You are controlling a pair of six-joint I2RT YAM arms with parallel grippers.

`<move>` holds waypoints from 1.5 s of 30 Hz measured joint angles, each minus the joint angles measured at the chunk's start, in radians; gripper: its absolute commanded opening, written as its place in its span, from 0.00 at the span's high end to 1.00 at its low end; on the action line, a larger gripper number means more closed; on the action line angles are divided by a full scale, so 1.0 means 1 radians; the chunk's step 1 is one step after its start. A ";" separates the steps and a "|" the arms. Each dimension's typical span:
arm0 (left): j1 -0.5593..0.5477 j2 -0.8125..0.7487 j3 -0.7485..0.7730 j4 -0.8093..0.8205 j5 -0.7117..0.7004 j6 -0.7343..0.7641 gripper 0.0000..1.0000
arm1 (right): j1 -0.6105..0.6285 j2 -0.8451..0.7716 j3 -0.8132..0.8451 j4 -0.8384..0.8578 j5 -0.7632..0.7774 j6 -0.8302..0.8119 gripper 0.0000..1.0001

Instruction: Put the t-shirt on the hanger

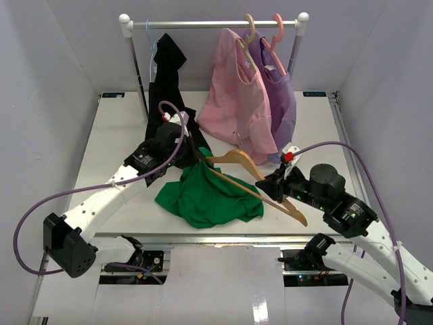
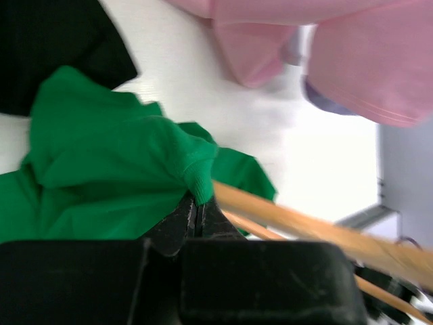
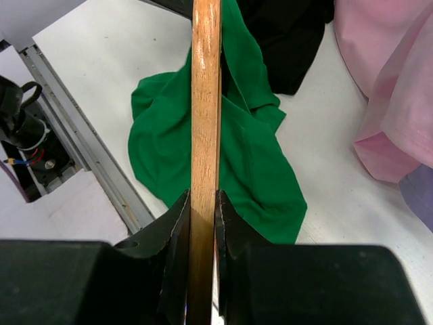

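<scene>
Lying crumpled at the lower middle of the overhead view, the green t-shirt (image 1: 206, 196) rests on the white surface (image 1: 115, 128). The left hand (image 2: 197, 215) is clenched on a raised fold of its edge near the frame's centre. The right hand (image 3: 203, 203), at centre right, is clamped on one bar of the wooden hanger (image 1: 237, 158), which slants over the shirt towards that pinched fold. At the top, a pink shirt (image 1: 237, 108) and a black garment (image 1: 166, 74) hang from a rail (image 1: 203, 24).

The hanger (image 1: 238, 156) overlaps the green t-shirt (image 1: 203, 198).
</scene>
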 measured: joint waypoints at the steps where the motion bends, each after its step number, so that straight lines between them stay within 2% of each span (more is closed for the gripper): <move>1: 0.001 -0.010 0.000 0.011 0.026 -0.006 1.00 | 0.000 -0.002 -0.028 0.034 0.009 0.007 0.92; 10: -0.031 -0.100 0.016 0.154 0.284 -0.067 1.00 | 0.000 0.033 -0.117 0.362 0.045 0.080 0.92; 15: -0.075 -0.103 0.019 0.253 0.377 -0.095 1.00 | 0.000 0.063 -0.139 0.526 0.027 0.118 0.92; 23: -0.152 -0.107 -0.028 0.399 0.471 -0.108 1.00 | 0.002 0.083 -0.262 0.733 0.022 0.164 0.92; 25: -0.166 -0.108 -0.041 0.415 0.494 -0.105 0.88 | 0.002 0.073 -0.305 0.794 0.020 0.179 0.92; 26: -0.172 -0.110 -0.047 0.422 0.508 -0.100 0.76 | 0.002 0.064 -0.326 0.822 0.018 0.188 0.92; 27: -0.176 -0.115 -0.050 0.423 0.521 -0.094 0.59 | 0.002 0.053 -0.345 0.844 0.016 0.198 0.92; 30: -0.186 -0.138 -0.050 0.409 0.563 -0.063 0.41 | 0.002 0.004 -0.393 0.895 0.015 0.220 0.92; 32: -0.192 -0.166 -0.041 0.355 0.581 -0.019 0.36 | 0.002 -0.053 -0.427 0.922 0.016 0.232 0.92; 37: -0.193 -0.241 0.010 0.167 0.607 0.134 0.38 | 0.002 -0.222 -0.476 0.944 0.018 0.246 0.92; 42: -0.196 -0.367 0.054 -0.027 0.521 0.317 0.41 | 0.002 -0.399 -0.496 0.908 0.018 0.230 0.92; 45: -0.198 -0.428 0.140 -0.093 0.455 0.395 0.43 | 0.002 -0.463 -0.496 0.877 -0.001 0.218 0.92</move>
